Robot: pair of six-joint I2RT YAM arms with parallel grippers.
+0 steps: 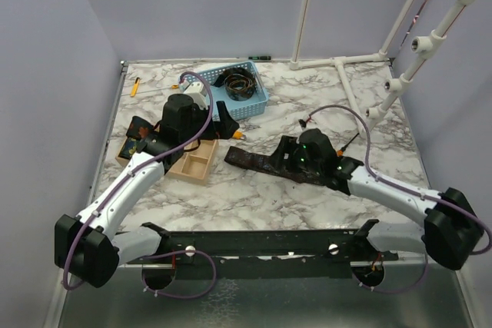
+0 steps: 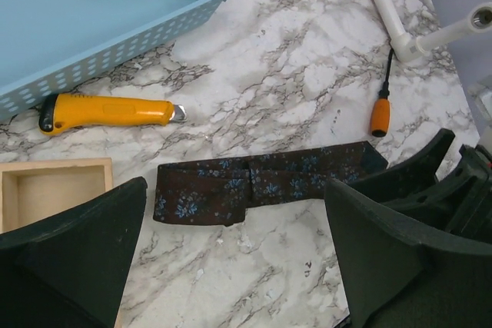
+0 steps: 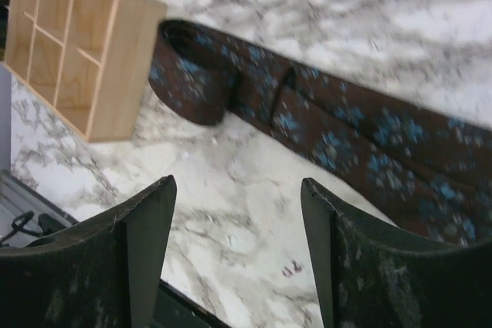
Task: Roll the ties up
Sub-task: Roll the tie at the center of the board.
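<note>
Grey-veined white marble patterning covered the table (image 1: 307,205), smooth and slightly glossy, with plain lilac walls around it. A shallow wooden box (image 3: 69,44) of pale, unfinished-looking wood, split into square and oblong compartments, served as my marker. Just beside it, on the side toward my right arm, lay the flat tie (image 2: 261,182): a long, narrow strip of matte brown-black cloth strewn with small blue flowers, its end nearest the box folded over into a loose loop. The other end was hidden beneath my right arm in the overhead view and cut off in the wrist view. My left gripper (image 2: 234,190) hung above the box's corner and that loop, its black, wedge-shaped fingers spread as wide as they go, gripping nothing. My right gripper (image 3: 234,190) hovered over bare marble beside the strip, jaws well apart and empty too. Behind the box stood a light-blue plastic basket (image 1: 254,104) with perforated walls, a coiled tie (image 1: 240,82) inside it. Between box and basket lay a yellow utility knife (image 2: 108,111). On the box's far side sat a dark heap (image 1: 142,127), too shadowed to make out. A tiny scribble (image 2: 306,269) marked the marble near the strip, too small to read.
</note>
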